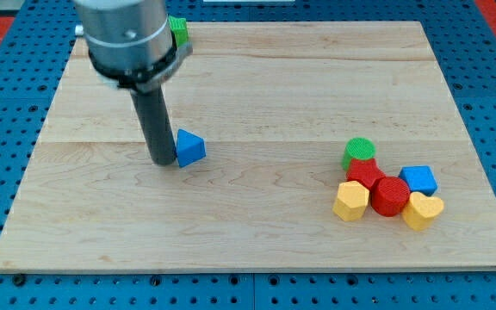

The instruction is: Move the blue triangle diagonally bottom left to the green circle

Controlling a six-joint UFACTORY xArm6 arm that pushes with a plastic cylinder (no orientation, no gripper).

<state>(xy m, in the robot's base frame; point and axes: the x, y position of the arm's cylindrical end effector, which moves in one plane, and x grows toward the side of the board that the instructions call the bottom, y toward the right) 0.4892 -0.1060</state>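
Observation:
The blue triangle (189, 148) lies left of the board's middle. My tip (162, 161) rests on the board right against the triangle's left side. The green circle (359, 151) sits far to the view's right, at the top of a cluster of blocks. The rod rises from the tip to the arm's grey body at the view's top left.
Below the green circle are two red blocks (365, 173) (390, 195), a blue block (418, 180), and two yellow blocks (350, 201) (423, 209). Another green block (177, 30) shows at the board's top edge, partly hidden by the arm. The wooden board (257, 95) lies on blue pegboard.

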